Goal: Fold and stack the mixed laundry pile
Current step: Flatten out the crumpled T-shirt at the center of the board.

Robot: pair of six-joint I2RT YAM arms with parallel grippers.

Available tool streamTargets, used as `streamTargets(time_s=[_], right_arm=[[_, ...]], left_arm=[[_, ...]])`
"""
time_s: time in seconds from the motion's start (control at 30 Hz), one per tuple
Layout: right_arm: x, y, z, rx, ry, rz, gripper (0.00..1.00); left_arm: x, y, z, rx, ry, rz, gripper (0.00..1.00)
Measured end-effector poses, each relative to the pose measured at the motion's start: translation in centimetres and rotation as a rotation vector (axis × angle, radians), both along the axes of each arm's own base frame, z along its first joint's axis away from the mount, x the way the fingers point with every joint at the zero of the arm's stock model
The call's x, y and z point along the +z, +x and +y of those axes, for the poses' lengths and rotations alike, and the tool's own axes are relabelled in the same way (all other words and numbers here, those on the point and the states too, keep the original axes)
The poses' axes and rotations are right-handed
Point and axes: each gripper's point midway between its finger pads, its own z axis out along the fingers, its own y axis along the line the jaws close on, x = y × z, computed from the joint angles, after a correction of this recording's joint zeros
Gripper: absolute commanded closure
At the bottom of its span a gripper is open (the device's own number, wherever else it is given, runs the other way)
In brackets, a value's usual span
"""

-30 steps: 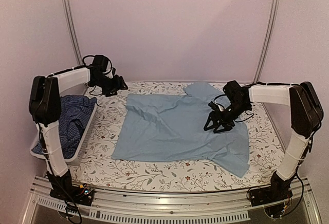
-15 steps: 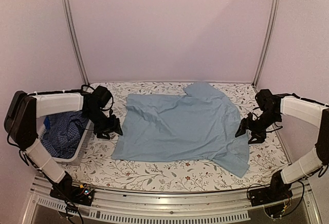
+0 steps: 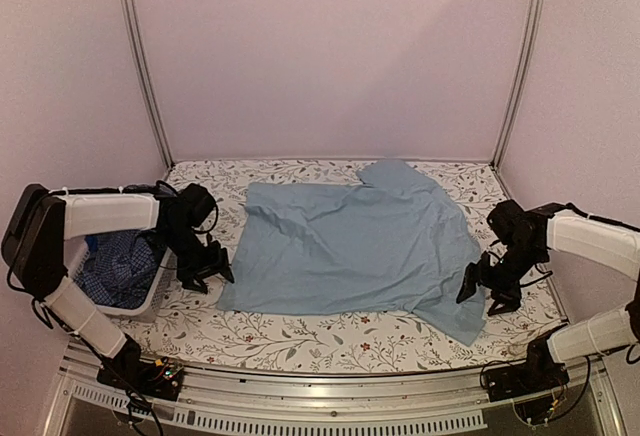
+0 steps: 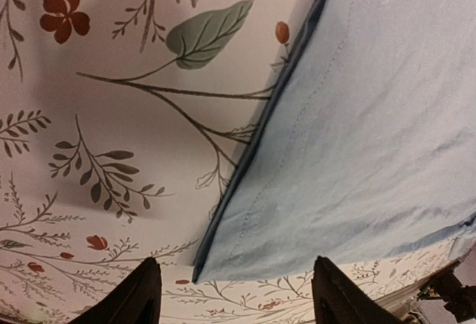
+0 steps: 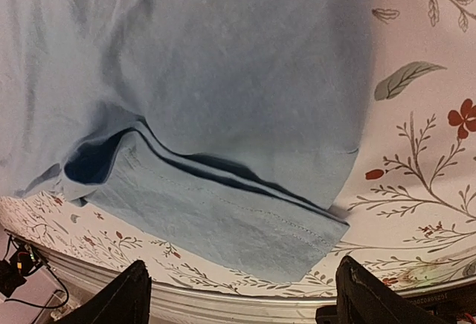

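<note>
Between the open, empty left gripper (image 3: 208, 276) and right gripper (image 3: 482, 296) lay the light-blue shirt (image 3: 350, 246), each beside a near corner.

The left hand (image 4: 238, 302) hangs over the counter (image 4: 111, 116), which is covered by a white floral-print cloth with green leaves, thin brown twigs and small red blossoms. Its 2 dark fingertips (image 4: 141, 298) poke in at the bottom of the view, spread wide with nothing gripped. A plain light-blue cloth shirt (image 4: 372, 131) fills the right half, lying flat with soft creases. Its hemmed edge, with 1 stitched line just inside it, slants from the top down to a corner (image 4: 204, 272) lying between the fingertips. Another edge leaves that corner rightward. Something dark and blurred (image 4: 450, 298) shows at the bottom right.
</note>
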Motion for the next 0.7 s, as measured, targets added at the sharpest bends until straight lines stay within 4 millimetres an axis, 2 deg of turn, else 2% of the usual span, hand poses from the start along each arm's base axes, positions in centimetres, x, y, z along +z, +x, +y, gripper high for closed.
streamTargets(time_s=[0.17, 0.33, 0.37, 0.43, 0.57, 0.63, 0.7], right_arm=[[-1.7, -1.1, 0.5, 0.045, -0.085, 0.07, 0.17], [-3.4, -1.5, 0.1, 0.052, -0.16, 0.133, 0.16], [-3.8, -1.6, 0.0, 0.058, -0.176, 0.145, 0.19], [-4.4, -1.8, 0.1, 0.073, -0.194, 0.162, 0.29], [-4.7, -2.3, 0.0, 0.082, -0.225, 0.191, 0.58], [-4.9, -2.6, 0.0, 0.077, -0.222, 0.207, 0.76], [-4.9, -2.9, 0.2, 0.073, -0.211, 0.219, 0.97]], left_arm=[[-0.3, -0.8, -0.9, -0.012, 0.004, 0.017, 0.32], [-1.6, -1.5, -1.3, -0.02, 0.023, 0.059, 0.31], [-1.9, -1.6, -1.4, -0.022, 0.028, 0.069, 0.31], [-2.1, -1.7, -1.5, -0.027, 0.032, 0.076, 0.31], [-2.5, -1.9, -2.3, -0.046, 0.027, 0.072, 0.34], [-2.6, -2.0, -2.6, -0.049, 0.024, 0.072, 0.44], [-2.6, -2.1, -2.9, -0.051, 0.019, 0.071, 0.63]])
